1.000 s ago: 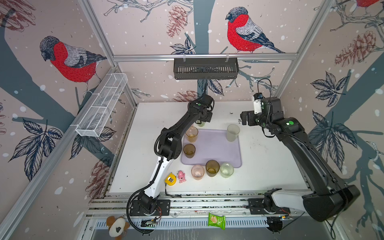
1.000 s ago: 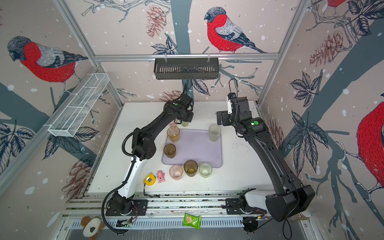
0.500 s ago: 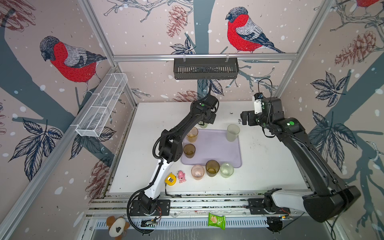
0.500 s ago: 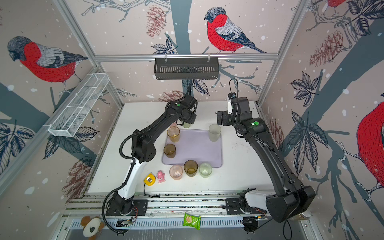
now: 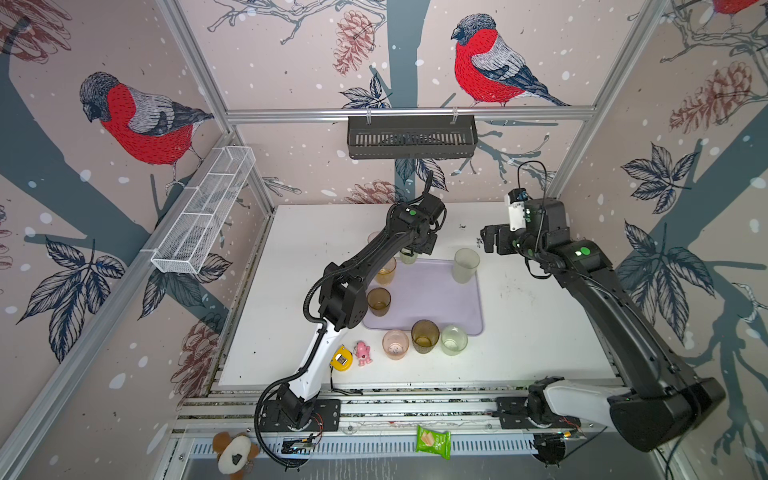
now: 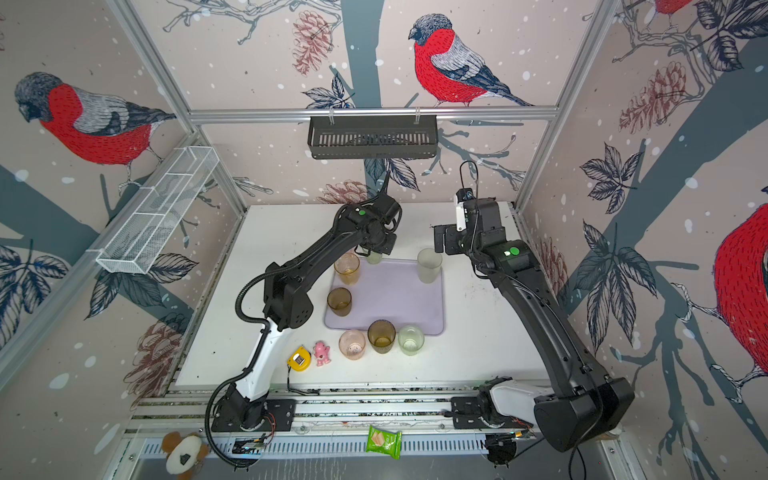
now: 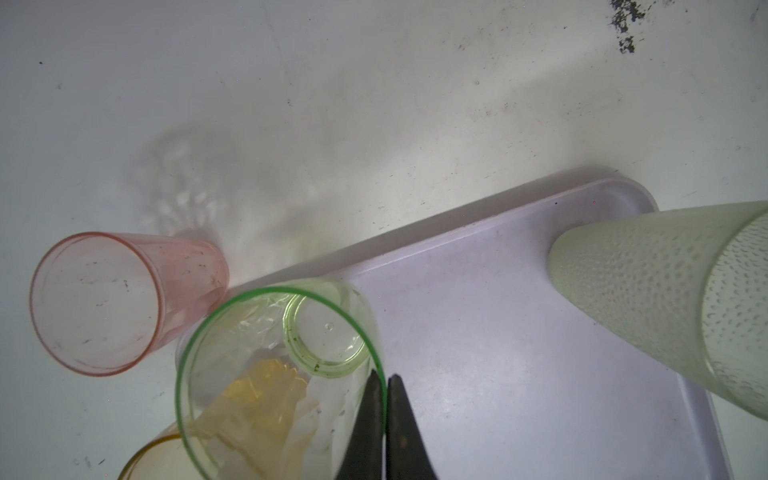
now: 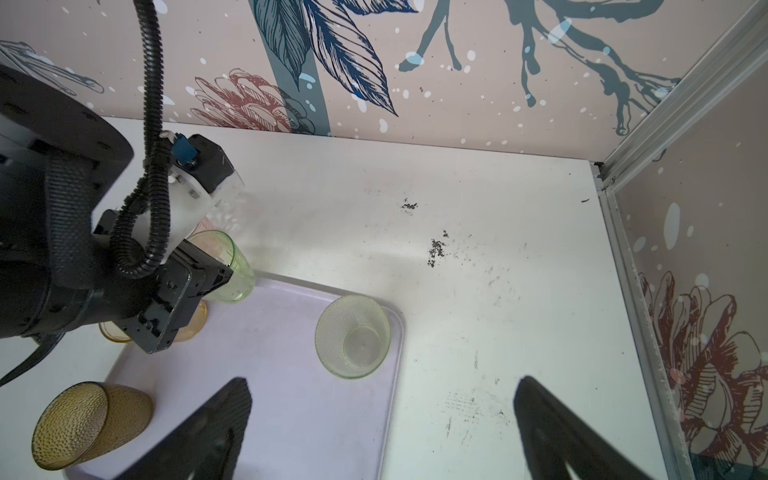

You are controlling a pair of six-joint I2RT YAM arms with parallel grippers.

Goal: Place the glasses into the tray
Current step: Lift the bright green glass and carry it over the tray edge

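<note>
Left claw (image 7: 384,376) clamped shut on the wall of a pale green glass (image 7: 249,353) at a corner of the tray (image 7: 498,332).
Its two fingers (image 7: 370,428) press together with the glass wall between them; whether the glass's base touches the tray I cannot tell. Just beside this claw, off the tray, a pink glass (image 7: 104,303) stands on the table (image 7: 374,104), and an amber glass (image 5: 386,272) stands close by too. Across the tray from it the frosted glass (image 5: 465,266) stands upright in the neighbouring corner, and just past that the right claw (image 8: 382,380) hovers with jaws spread wide, holding nothing. Back along the left arm, a brown glass (image 5: 379,302) stands on the tray, and farther still a row of three glasses (image 5: 425,337) lines the tray's opposite edge.
</note>
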